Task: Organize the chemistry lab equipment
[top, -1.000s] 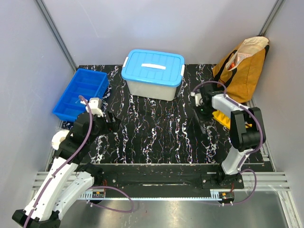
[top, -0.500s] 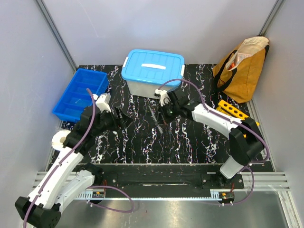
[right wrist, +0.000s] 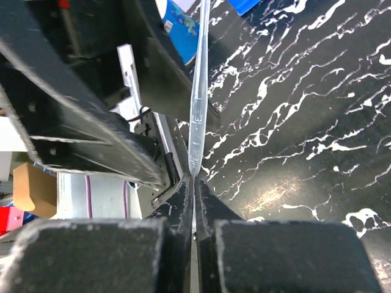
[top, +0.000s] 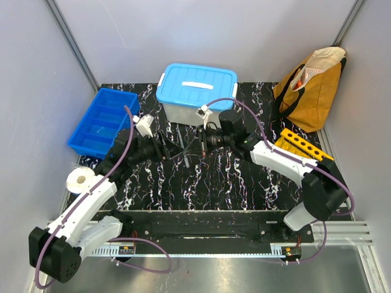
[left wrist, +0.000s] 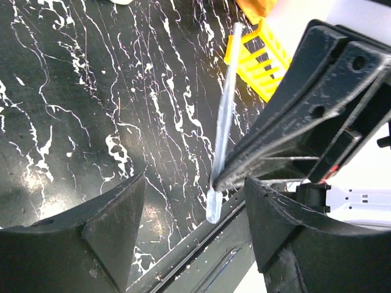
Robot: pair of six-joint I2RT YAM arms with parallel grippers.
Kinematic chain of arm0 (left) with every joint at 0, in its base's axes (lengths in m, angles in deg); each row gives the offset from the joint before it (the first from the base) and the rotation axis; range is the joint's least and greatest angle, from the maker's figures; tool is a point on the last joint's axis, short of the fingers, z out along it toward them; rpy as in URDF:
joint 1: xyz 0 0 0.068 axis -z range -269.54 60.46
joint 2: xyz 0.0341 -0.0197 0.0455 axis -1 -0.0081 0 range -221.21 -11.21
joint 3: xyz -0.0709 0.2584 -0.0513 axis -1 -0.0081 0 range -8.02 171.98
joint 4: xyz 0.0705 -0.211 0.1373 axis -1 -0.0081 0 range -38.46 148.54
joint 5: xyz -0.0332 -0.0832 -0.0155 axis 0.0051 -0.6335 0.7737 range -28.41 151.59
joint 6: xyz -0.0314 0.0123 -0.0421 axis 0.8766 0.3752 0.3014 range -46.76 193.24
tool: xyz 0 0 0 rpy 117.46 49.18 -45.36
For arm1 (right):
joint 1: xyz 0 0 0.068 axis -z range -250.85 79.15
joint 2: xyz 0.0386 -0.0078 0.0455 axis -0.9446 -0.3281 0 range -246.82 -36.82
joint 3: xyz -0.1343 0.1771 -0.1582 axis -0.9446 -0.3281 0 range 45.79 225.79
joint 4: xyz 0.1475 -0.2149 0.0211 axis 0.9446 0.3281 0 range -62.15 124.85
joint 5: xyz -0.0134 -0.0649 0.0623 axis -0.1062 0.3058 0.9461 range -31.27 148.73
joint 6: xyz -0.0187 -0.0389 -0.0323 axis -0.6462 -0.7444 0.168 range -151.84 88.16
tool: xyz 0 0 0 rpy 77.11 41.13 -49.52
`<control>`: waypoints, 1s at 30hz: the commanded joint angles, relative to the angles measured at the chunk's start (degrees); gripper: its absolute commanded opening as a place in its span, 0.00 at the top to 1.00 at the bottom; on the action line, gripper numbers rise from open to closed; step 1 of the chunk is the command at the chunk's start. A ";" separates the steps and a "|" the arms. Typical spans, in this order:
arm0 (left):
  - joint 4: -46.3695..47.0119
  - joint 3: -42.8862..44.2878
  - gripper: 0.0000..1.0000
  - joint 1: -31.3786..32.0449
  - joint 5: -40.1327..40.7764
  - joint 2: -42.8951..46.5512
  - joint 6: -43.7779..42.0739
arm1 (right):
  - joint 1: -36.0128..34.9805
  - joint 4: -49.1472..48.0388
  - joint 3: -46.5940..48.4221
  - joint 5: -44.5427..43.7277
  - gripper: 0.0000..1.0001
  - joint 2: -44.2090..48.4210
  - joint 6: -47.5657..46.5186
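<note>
My right gripper [top: 200,142] is shut on a clear plastic pipette [top: 184,150] and holds it above the middle of the table. In the right wrist view the closed jaws [right wrist: 194,183] pinch the pipette [right wrist: 198,91] near its bulb end, and the stem points away. My left gripper [top: 163,147] is open and faces the right one. In the left wrist view the pipette [left wrist: 223,128] hangs between my open left gripper's [left wrist: 195,229] fingers, its bulb lowest, with neither finger touching it.
A white box with a blue lid [top: 197,86] stands at the back centre. A blue bin [top: 104,119] is at the back left. A yellow tube rack [top: 300,144] and a tan bag [top: 313,85] are on the right. A white tape roll [top: 79,180] lies at the left.
My right arm has swung from the yellow rack to the table's centre, carrying the pipette. My left arm has reached rightward until its open fingers sit around the pipette.
</note>
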 commanded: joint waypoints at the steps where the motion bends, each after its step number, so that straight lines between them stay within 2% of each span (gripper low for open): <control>1: 7.79 -1.09 0.32 0.09 -4.05 -2.59 1.10 | -0.36 -6.39 -0.32 4.28 0.96 0.14 2.82; 5: 9.46 -1.62 0.35 0.09 -4.23 -3.47 0.92 | -0.53 -8.23 -0.67 5.42 0.96 -0.74 4.58; 9: 8.15 -0.65 0.44 0.09 -2.83 -3.65 -0.04 | -0.88 -9.29 -1.29 6.04 0.96 -1.36 5.20; 15: 6.21 -0.83 0.47 -0.09 3.85 -1.28 2.50 | -1.41 -10.87 -1.99 6.66 0.97 -2.15 6.25; 22: 8.33 -1.36 0.50 -0.61 5.09 -0.30 5.58 | -1.85 -11.14 -2.34 7.18 0.96 -2.06 6.43; 30: 8.94 -2.58 0.74 -0.53 2.46 -1.80 7.60 | -2.03 -10.87 -2.43 6.04 0.96 -1.53 6.78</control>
